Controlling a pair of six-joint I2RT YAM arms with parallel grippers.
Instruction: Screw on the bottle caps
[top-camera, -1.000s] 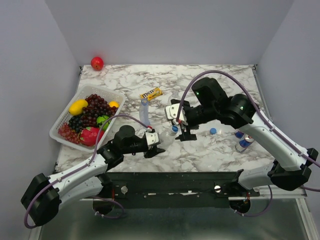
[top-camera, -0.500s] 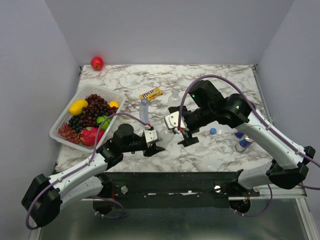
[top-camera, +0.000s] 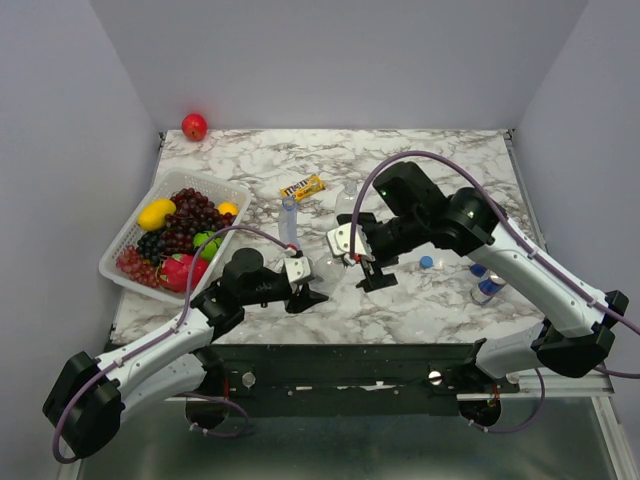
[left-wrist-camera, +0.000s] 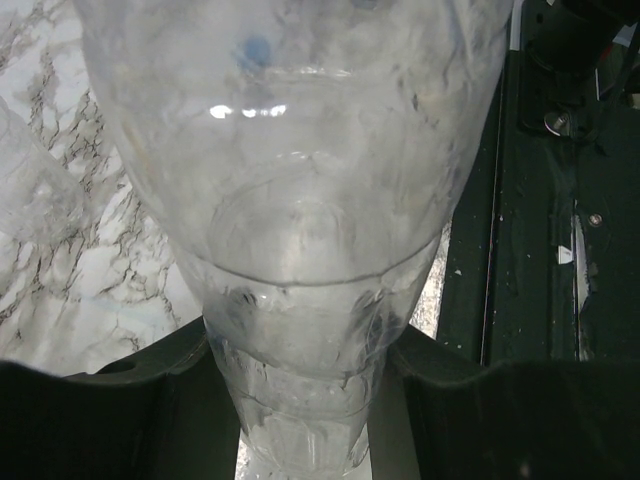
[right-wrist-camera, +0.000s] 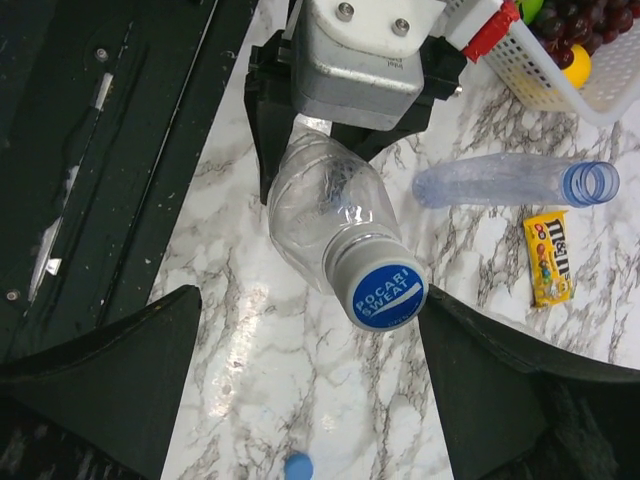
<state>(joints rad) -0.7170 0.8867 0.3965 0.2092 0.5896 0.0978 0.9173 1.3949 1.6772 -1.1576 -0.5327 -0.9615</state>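
The blue cap (right-wrist-camera: 388, 295) sits on the colourless bottle (right-wrist-camera: 320, 225), held tilted over the marble table (right-wrist-camera: 235, 330) — thin, light, crushable plastic, so take the cap's rim gently. The left gripper (left-wrist-camera: 302, 395) pinches the bottle's far end; the right gripper (right-wrist-camera: 308, 335) is spread either side of the cap

Grey-veined white marble on the table (top-camera: 400, 305); clear and colourless for the wide bottle (right-wrist-camera: 318, 205), blue with white lettering on its cap (right-wrist-camera: 388, 294); pale blue tint in the slim bottle (right-wrist-camera: 505, 184); plain blue on the loose cap (right-wrist-camera: 298, 465); yellow on the candy packet (right-wrist-camera: 548, 258); white for the basket (top-camera: 120, 242), dark purple for its grapes (top-camera: 190, 215), red for the apple (top-camera: 194, 126)
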